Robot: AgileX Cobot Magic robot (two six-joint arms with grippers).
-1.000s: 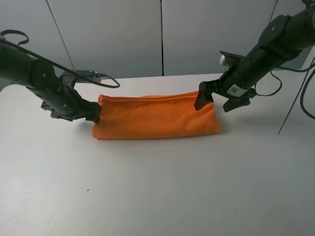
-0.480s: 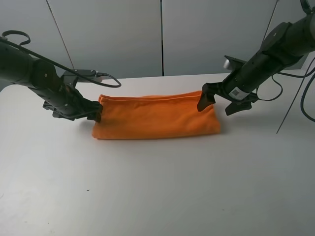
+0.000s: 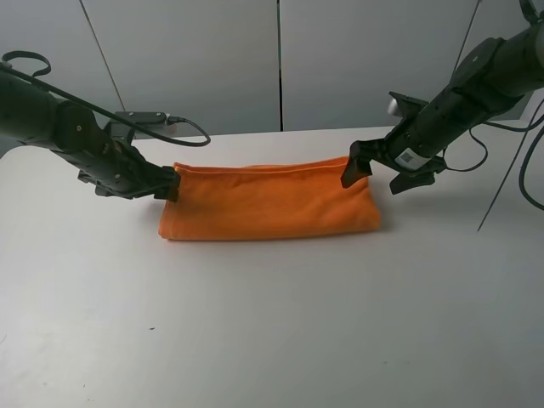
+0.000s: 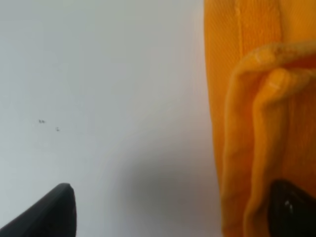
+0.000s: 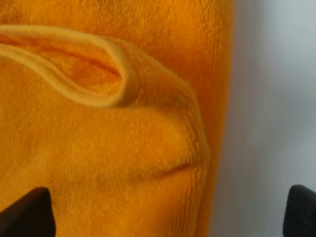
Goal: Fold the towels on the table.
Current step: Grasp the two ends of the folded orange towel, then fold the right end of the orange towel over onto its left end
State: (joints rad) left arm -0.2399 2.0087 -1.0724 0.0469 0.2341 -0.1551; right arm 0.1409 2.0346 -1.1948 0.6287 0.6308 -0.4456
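The orange towel (image 3: 268,204) lies folded into a long band on the white table (image 3: 272,323), its stacked edges along the far side. My left gripper (image 3: 172,185) is open at the towel's far left corner. In the left wrist view the gripper (image 4: 173,212) straddles the towel's (image 4: 256,98) edge, one fingertip (image 4: 291,210) over the cloth and one over the table (image 4: 98,74). My right gripper (image 3: 350,170) is open at the far right corner. In the right wrist view it (image 5: 163,212) spans the layered corner of the towel (image 5: 98,148), holding nothing.
Grey wall panels (image 3: 280,59) stand just behind the table's far edge. A black cable (image 3: 183,127) loops behind the left arm. A thin dark rod (image 3: 510,170) slants down at the far right. White tabletop stretches in front of the towel.
My left gripper has shifted from the towel's left edge back to its far left corner. My right gripper has hardly moved. The towel has not moved.
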